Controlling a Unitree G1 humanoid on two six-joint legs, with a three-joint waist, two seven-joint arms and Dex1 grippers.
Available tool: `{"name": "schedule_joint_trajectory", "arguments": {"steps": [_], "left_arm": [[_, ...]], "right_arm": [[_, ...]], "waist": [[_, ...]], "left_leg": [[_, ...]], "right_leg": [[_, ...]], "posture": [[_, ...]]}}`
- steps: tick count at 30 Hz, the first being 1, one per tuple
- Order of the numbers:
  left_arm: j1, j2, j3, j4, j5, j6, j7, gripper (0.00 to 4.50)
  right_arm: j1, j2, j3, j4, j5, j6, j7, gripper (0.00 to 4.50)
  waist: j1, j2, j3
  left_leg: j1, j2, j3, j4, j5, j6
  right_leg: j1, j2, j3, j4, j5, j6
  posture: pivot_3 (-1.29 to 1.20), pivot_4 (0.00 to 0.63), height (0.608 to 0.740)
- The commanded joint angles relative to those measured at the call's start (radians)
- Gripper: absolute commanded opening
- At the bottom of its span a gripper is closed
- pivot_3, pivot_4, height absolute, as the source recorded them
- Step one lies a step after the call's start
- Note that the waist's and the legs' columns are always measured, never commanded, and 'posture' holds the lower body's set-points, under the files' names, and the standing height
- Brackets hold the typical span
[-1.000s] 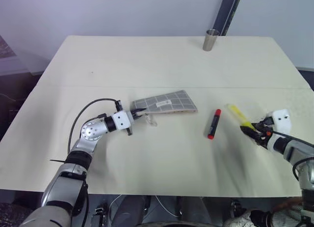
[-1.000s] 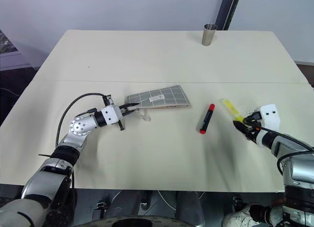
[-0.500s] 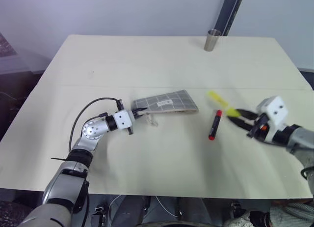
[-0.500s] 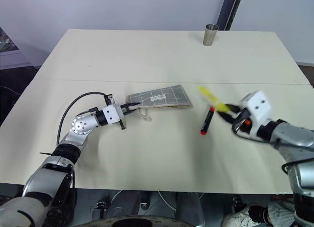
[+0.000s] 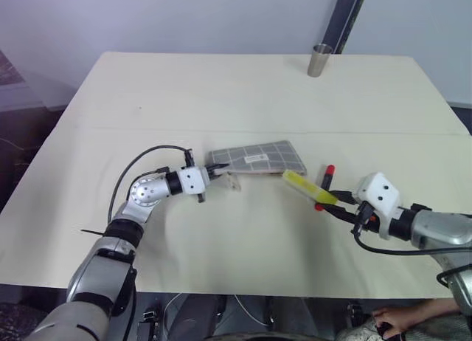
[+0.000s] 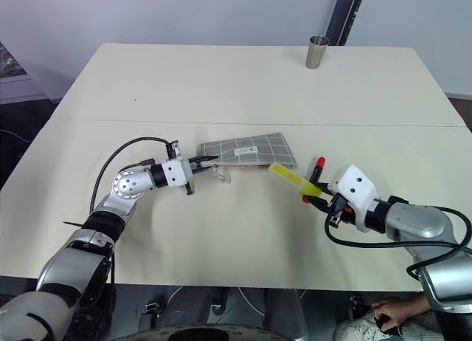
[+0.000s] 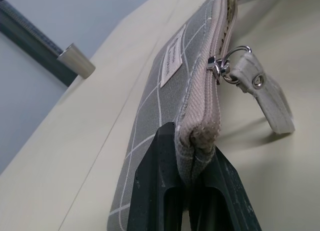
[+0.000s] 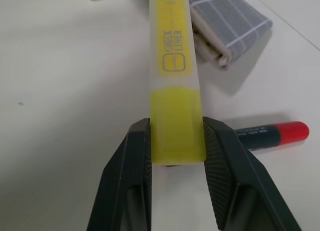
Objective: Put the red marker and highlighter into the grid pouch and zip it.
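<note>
While the left gripper (image 7: 192, 178) pinches the grid pouch (image 5: 258, 158) by its zipper corner, the right gripper (image 8: 175, 158), clamping the highlighter (image 6: 293, 178), has carried it to the pouch's open end; the red marker (image 5: 324, 184) lies just beside. Insertion looks imminent.

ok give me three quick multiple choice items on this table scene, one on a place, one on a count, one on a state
1. Where does the red marker lie?
A. inside the grid pouch
B. on the table, near the right gripper
C. beside the metal cup

2. How many pens show?
A. one
B. two
C. four

3. What is the left gripper doing?
A. hanging open above the table
B. shut on the cup
C. shut on the grid pouch's end

Key: 1 B, it lies flat on the table behind the right gripper; 2 B, the marker and the highlighter; 3 C, the left wrist view shows its jaws pinching the grid pouch.
</note>
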State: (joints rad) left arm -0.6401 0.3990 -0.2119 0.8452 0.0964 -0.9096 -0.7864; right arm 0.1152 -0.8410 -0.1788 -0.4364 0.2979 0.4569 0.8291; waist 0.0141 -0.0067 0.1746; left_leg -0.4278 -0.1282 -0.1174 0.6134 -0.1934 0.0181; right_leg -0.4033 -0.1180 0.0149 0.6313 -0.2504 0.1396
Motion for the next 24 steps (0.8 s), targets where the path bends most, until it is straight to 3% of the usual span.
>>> {"name": "schedule_joint_trajectory", "arguments": {"steps": [1, 11, 24], "left_arm": [[0.004, 0.010, 0.000, -0.054, -0.019, -0.013, -0.010, 0.00], [0.023, 0.013, -0.001, -0.118, -0.021, 0.030, -0.015, 0.00], [0.015, 0.016, -0.011, -0.170, -0.042, 0.048, -0.060, 0.00]], "right_arm": [[-0.017, 0.007, 0.018, 0.033, -0.038, -0.054, -0.012, 0.86], [-0.025, 0.021, 0.011, 0.013, 0.016, -0.080, 0.036, 0.86], [-0.185, 0.039, 0.104, 0.100, -0.059, -0.059, -0.014, 0.86]], "waist": [[0.000, 0.000, 0.000], [0.000, 0.000, 0.000], [-0.001, 0.000, 0.000]], "left_leg": [[0.000, 0.000, 0.000, 0.000, 0.000, 0.000], [0.000, 0.000, 0.000, 0.000, 0.000, 0.000], [0.000, 0.000, 0.000, 0.001, 0.001, 0.001]], "right_leg": [[0.000, 0.000, 0.000, 0.000, 0.000, 0.000], [0.000, 0.000, 0.000, 0.000, 0.000, 0.000], [-0.001, 0.001, 0.000, 0.001, 0.000, 0.000]], "posture": [[0.00, 0.150, 0.740], [0.00, 0.150, 0.740], [0.00, 0.150, 0.740]]}}
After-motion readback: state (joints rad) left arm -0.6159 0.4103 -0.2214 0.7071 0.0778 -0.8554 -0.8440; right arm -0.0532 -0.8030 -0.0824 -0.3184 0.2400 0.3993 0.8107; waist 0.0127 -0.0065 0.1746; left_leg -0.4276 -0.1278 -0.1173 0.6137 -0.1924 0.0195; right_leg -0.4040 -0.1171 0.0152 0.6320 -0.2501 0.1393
